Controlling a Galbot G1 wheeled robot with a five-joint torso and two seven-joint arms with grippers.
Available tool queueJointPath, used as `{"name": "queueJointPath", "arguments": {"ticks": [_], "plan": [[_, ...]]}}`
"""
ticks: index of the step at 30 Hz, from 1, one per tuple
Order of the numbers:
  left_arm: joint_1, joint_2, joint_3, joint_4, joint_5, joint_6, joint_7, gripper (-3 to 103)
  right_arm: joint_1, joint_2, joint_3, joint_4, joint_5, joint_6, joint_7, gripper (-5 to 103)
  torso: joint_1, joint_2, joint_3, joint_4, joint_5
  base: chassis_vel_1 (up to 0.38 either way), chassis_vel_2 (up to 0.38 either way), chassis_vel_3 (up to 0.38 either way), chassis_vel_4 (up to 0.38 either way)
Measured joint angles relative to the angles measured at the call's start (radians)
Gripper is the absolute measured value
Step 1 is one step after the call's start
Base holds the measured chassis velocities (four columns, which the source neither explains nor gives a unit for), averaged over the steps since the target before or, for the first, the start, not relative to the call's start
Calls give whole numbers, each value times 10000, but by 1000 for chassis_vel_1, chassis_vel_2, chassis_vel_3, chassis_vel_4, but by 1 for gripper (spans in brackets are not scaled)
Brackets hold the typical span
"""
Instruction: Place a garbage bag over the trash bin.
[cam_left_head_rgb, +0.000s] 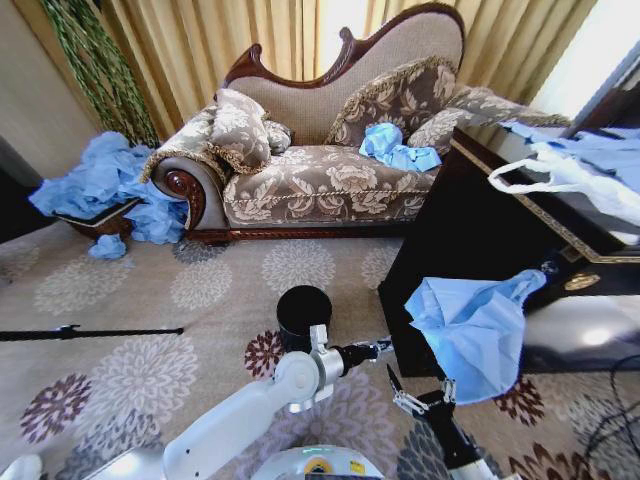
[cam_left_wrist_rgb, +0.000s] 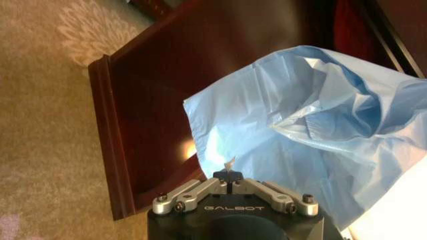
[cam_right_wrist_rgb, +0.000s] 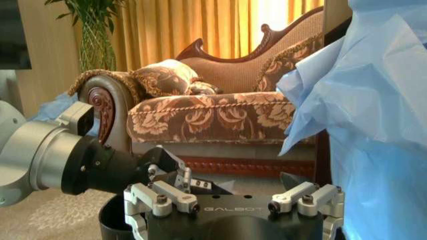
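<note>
The left gripper (cam_left_wrist_rgb: 229, 181), pinched shut on a tiny corner of the garbage bag (cam_left_head_rgb: 470, 330) at lower right, may let it slip short of the trash bin (cam_left_head_rgb: 303, 312), while the right gripper (cam_left_head_rgb: 420, 392) waits open.

The left arm reaches forward across the middle, its left gripper (cam_left_wrist_rgb: 229, 176) with jaws pinched together. The right gripper (cam_left_head_rgb: 415, 392) sits low beside it, jaws spread apart.
</note>
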Motion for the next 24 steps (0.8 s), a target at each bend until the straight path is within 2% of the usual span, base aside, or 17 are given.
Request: {"name": "queueJointPath", "arguments": {"ticks": [5, 7, 8, 9, 10, 11, 12, 13, 14, 15, 16, 17, 18, 19, 21, 22, 24], "plan": [[-191, -79, 26, 70, 26, -6, -27, 0, 61, -1, -18, -62, -11, -6, 33, 100, 0, 0, 0, -1, 0, 0, 0, 0, 0], [-217, -38, 14, 151, -44, -39, -405, 0, 67, -1, -8, -91, -3, -10, 61, 100, 0, 0, 1, 0, 1, 0, 0, 0, 0], [-217, -38, 14, 151, -44, -39, -405, 0, 67, -1, -8, -91, -3, -10, 61, 100, 0, 0, 1, 0, 1, 0, 0, 0, 0], [-212, -34, 22, 229, -101, -28, -838, 0, 70, -3, 1, -110, 2, -11, 82, 100, 0, 0, 1, 0, 0, 0, 0, 0, 0], [-231, -89, 102, 411, 94, 487, -1878, 0, 83, -10, 16, -157, 6, -23, 116, 100, 0, 0, 0, 2, 1, 0, 0, 0, 0], [-296, -106, 280, 669, 986, 1587, -2765, 0, 103, -19, 12, -180, 6, -43, 151, 100, 0, 0, 1, -4, -2, 0, 0, 0, 0], [-296, -106, 280, 669, 986, 1587, -2765, 0, 103, -19, 12, -180, 6, -43, 151, 100, 0, 0, 1, -4, -2, 0, 0, 0, 0], [-333, 78, 442, 938, 2683, 2378, -2561, -1, 128, -36, -12, -197, 6, -85, 198, 100, 1, 0, 3, -4, -2, 0, 0, 0, 0], [-354, 279, 482, 1027, 3885, 2518, -1789, -1, 151, -45, -30, -196, 3, -109, 219, 100, 0, 0, 1, -2, 4, 0, 0, 0, 0], [-354, 279, 482, 1027, 3885, 2518, -1789, -1, 151, -45, -30, -196, 3, -109, 219, 100, 0, 0, 1, -2, 4, 0, 0, 0, 0], [-400, 424, 513, 1045, 4679, 2367, -1178, 4, 169, -54, -44, -197, -2, -133, 230, 100, 0, 0, 2, 7, 4, 0, 0, 0, 0], [-589, 547, 570, 993, 5186, 1774, -306, 10, 195, -73, -54, -201, -9, -166, 242, 100, 0, 0, 2, 10, 0, 0, 0, 0, 0], [-792, 473, 564, 924, 4850, 1293, 186, 15, 208, -83, -57, -218, -14, -171, 258, 100, 0, 0, 1, 8, 0, 0, 0, 0, 0], [-792, 473, 564, 924, 4850, 1293, 186, 15, 208, -83, -57, -218, -14, -171, 258, 100, 0, 0, 1, 8, 0, 0, 0, 0, 0], [-1216, -47, 550, 1020, 3246, 341, 486, 26, 215, -87, -60, -252, -36, -172, 267, 100, 1, 0, 1, -7, 0, 0, 0, 0, 0], [-1216, -47, 550, 1020, 3246, 341, 486, 26, 215, -87, -60, -252, -36, -172, 267, 100, 1, 0, 1, -7, 0, 0, 0, 0, 0], [-1692, -687, 488, 1415, 1146, -6, 115, 37, 215, -85, -60, -262, -34, -171, 293, 100, 0, 0, 1, -6, 3, 0, 0, 0, 0]]}}
